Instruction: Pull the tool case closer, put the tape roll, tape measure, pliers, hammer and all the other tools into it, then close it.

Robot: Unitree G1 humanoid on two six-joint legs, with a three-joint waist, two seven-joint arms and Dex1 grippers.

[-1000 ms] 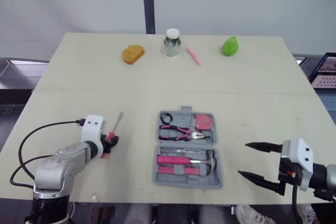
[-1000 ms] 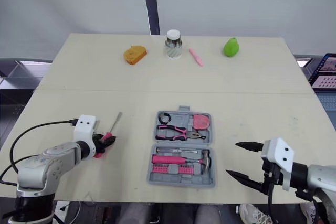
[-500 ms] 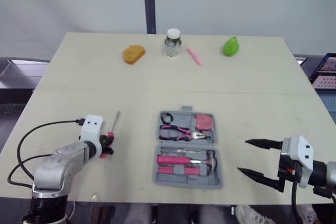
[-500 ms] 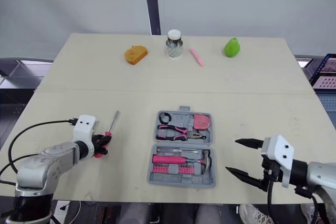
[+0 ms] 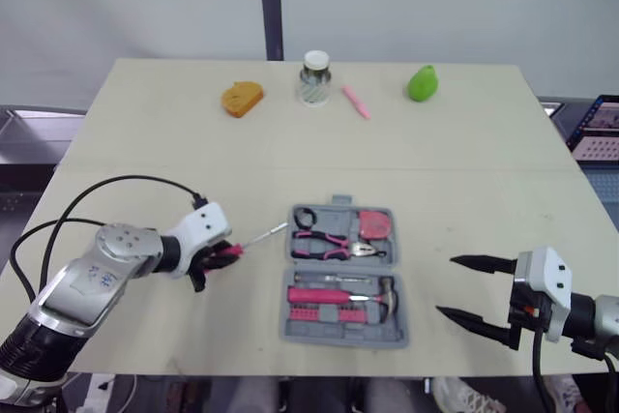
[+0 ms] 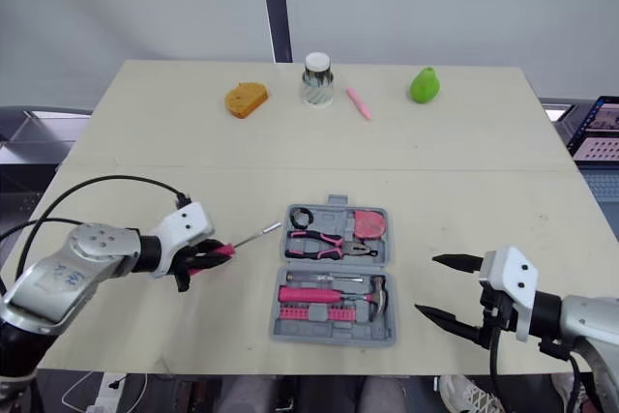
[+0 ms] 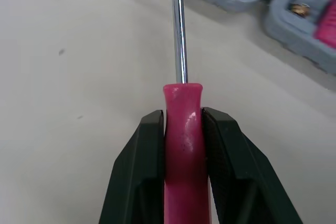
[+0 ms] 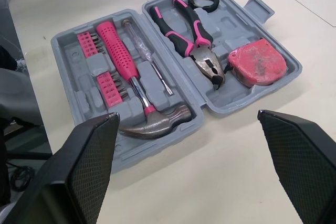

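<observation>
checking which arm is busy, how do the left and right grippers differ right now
The left gripper is shut on the pink screwdriver handle; the right gripper is open and holds nothing. The left gripper is left of the case, its screwdriver tip pointing at it; the right gripper is right of the case, fingers spread toward it. Both have black fingers.
</observation>
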